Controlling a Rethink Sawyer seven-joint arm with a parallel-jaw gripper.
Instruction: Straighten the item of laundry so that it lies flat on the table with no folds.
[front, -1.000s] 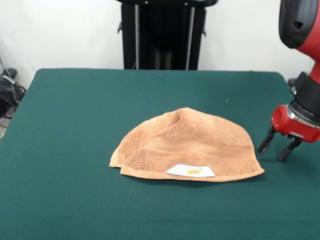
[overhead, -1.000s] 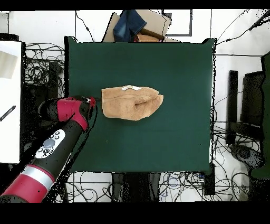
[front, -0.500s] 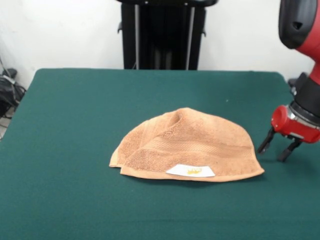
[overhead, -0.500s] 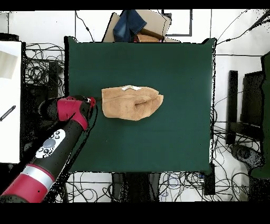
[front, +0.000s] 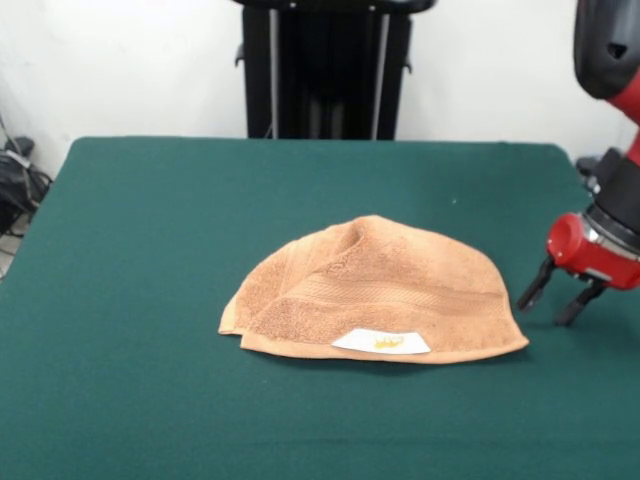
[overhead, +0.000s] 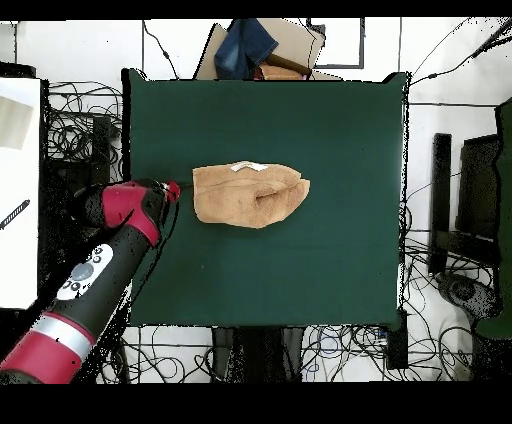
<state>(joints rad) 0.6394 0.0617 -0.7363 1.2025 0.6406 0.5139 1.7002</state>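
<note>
The item of laundry (front: 375, 290) is an orange-tan terry towel folded into a dome-shaped heap near the middle of the green table (front: 150, 250). A white label with a yellow mark lies at its near edge, and a ridge fold runs up its top. In the overhead view the towel (overhead: 250, 195) lies left of the table's centre (overhead: 330, 130). My gripper (front: 557, 297) hovers just right of the towel's right corner, open, with nothing between its black fingers. From above, the gripper (overhead: 176, 189) sits at the towel's left end.
A black stand (front: 325, 65) rises behind the table's far edge. Cables (overhead: 70, 140) and a cardboard box with blue cloth (overhead: 255, 50) surround the table in the overhead view. The red arm (overhead: 95, 270) crosses the table's left edge.
The arm has shifted slightly outward, away from the towel, toward the table's edge. The towel has not moved and the gripper stays open.
</note>
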